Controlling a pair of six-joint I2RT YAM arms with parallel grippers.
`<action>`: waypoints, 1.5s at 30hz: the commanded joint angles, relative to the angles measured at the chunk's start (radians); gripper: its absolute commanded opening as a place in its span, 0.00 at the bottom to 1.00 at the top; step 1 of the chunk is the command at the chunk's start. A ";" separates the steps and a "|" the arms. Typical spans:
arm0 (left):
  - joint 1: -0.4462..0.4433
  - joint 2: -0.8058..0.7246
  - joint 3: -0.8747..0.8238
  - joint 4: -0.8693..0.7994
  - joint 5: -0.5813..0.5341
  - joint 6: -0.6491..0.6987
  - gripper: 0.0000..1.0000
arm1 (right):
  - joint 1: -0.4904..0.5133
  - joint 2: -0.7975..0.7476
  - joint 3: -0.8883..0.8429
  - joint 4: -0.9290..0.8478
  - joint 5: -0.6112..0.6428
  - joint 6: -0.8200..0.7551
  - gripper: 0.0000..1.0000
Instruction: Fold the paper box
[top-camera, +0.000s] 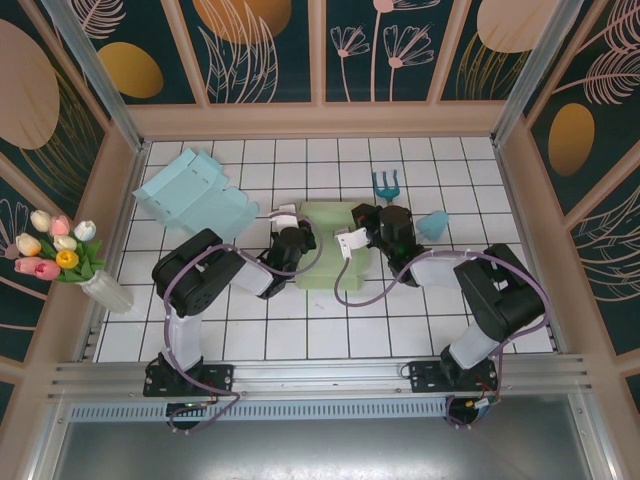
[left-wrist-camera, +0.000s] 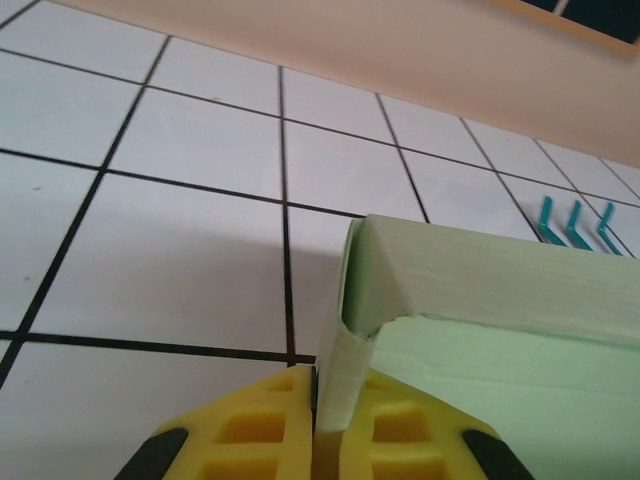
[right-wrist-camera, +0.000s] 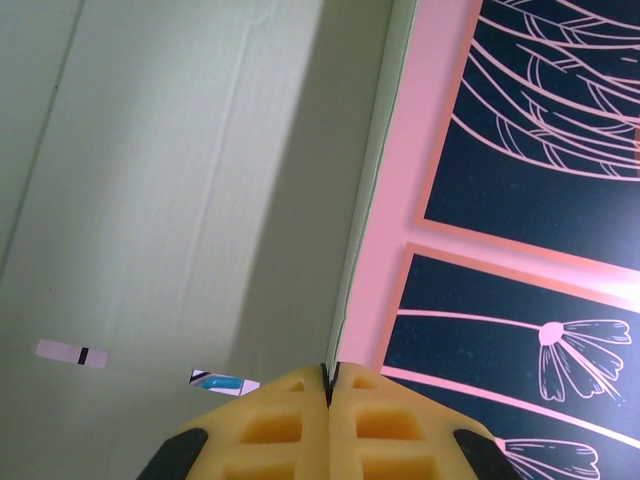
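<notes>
1. At the far left of the bench (top-camera: 200, 330), a vase (top-camera: 100, 290) of tulips and a blue box (top-camera: 195, 195) sit well away from the work.
2. The left claw (left-wrist-camera: 320, 400) is clamped on a small flap at the left end of the box (top-camera: 325, 222), probably to keep that corner standing.
3. The green box lies mid-bench between both claws, its left wall folded up.
4. The right claw (right-wrist-camera: 328, 385) is pressed together on the thin edge of the opposite wall, seemingly bracing the box against sliding.
5. A rake (top-camera: 386, 183) lies just behind, unused.
</notes>
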 joint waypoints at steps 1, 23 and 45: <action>0.045 0.019 -0.006 -0.193 -0.310 -0.114 0.00 | -0.011 0.001 -0.028 -0.057 0.011 -0.009 0.00; 0.044 0.052 0.002 -0.085 -0.107 0.100 0.19 | -0.010 -0.006 -0.006 -0.117 -0.002 0.027 0.00; 0.044 0.102 0.049 -0.179 -0.284 0.082 0.10 | -0.015 -0.007 0.005 -0.132 0.007 0.054 0.00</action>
